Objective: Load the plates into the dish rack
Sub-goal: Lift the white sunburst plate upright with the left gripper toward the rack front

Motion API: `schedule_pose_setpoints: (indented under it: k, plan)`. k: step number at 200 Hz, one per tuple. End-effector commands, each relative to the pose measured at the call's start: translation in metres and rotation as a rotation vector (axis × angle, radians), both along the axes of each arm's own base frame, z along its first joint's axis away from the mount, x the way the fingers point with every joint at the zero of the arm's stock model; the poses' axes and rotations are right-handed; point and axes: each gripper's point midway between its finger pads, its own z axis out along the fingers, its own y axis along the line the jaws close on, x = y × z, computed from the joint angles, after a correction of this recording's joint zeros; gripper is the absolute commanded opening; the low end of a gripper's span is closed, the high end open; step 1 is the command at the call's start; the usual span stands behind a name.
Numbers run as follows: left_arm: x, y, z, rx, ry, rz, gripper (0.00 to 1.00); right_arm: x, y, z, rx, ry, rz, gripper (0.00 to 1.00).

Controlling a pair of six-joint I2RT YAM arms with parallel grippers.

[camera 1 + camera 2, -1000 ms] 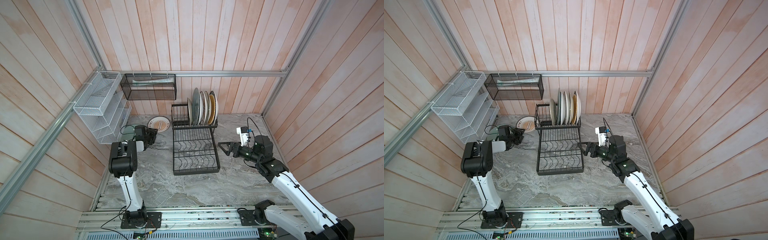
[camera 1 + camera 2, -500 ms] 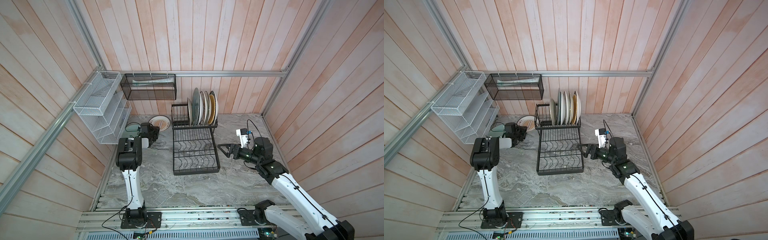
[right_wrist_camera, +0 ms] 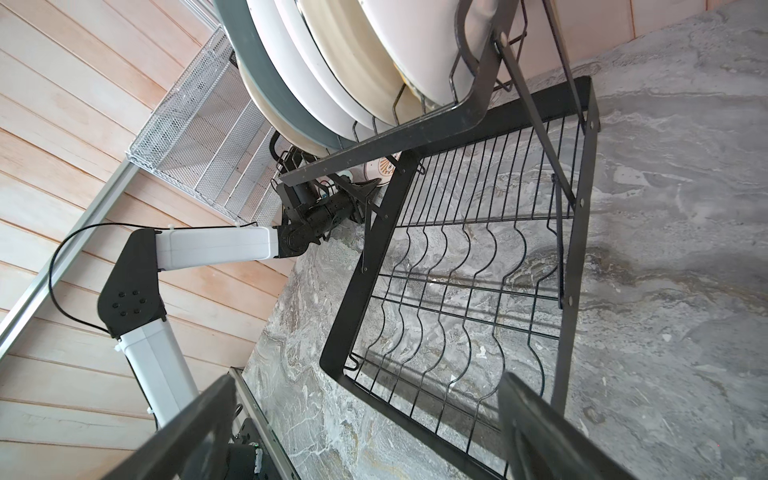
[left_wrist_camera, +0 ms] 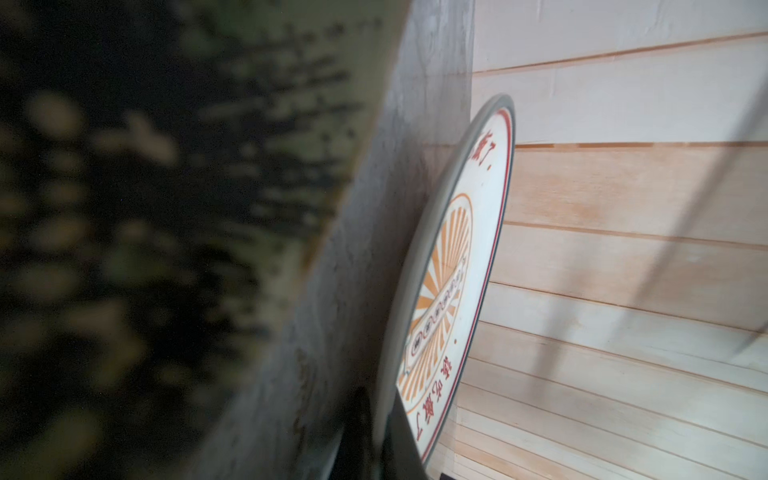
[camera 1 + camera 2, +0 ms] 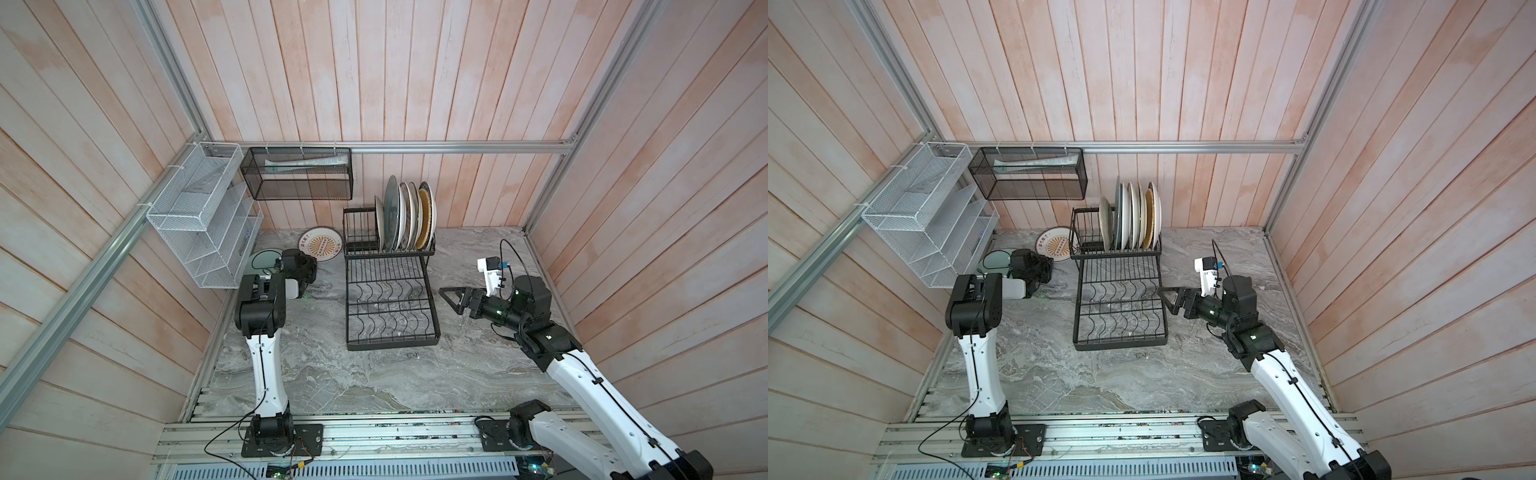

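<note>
Just clamped by left gripper (image 4: pixel 379 446), part-open a second ago: lower rim of sunburst plate (image 5: pixel 320 246), leaning at tabletop's back edge beside dish rack (image 5: pixel 345 299). Grasp likely made, lift pending. Right gripper (image 5: pixel 449 296) wide, empty.

Bright, even light from overhead, with no hard glare on the desk (image 5: pixel 374 374). The dish rack (image 5: pixel 392 344) only throws faint shadows. Wall boards bow near the edges in both top views. The left wrist view is rough: a huge dark smear up close, maybe a plate, and only the sunburst plate (image 4: pixel 453 270) and wall boards are sharp. The right claw (image 3: pixel 365 380) looks soft-edged in its own wrist view.
</note>
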Motion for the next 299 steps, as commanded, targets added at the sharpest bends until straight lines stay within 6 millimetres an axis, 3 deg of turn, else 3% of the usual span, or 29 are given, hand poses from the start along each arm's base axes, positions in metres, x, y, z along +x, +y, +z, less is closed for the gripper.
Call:
schedule_pose_setpoints:
  k: [1,46,89,127,180,254,275,299]
  plan:
    - [-0.017,-0.002,-0.005,-0.011,0.009,-0.024,0.0,0.0,-0.005,0.009,0.003,-0.013,-0.026,0.98]
    - [-0.037,0.002,0.061,-0.027,-0.104,-0.04,0.0,0.003,-0.002,0.007,0.005,-0.009,-0.017,0.98]
    - [-0.07,0.007,0.099,-0.003,-0.144,-0.058,0.0,0.007,0.001,0.006,0.016,-0.006,-0.006,0.98]
    - [-0.118,0.011,0.116,0.047,-0.134,-0.081,0.0,0.01,0.002,0.009,0.015,-0.012,-0.006,0.98]
    - [-0.204,0.007,0.128,0.152,-0.072,-0.16,0.0,0.018,0.006,0.006,0.008,0.005,0.001,0.98]
    - [-0.3,-0.049,0.136,0.229,-0.115,-0.503,0.0,0.027,0.016,-0.001,0.005,0.052,0.044,0.97]
    - [-0.319,-0.069,0.138,0.237,-0.149,-0.608,0.0,0.025,0.021,-0.002,0.022,0.067,0.072,0.97]
    - [-0.332,-0.105,0.134,0.223,-0.176,-0.759,0.0,0.022,0.03,-0.002,0.042,0.071,0.104,0.97]
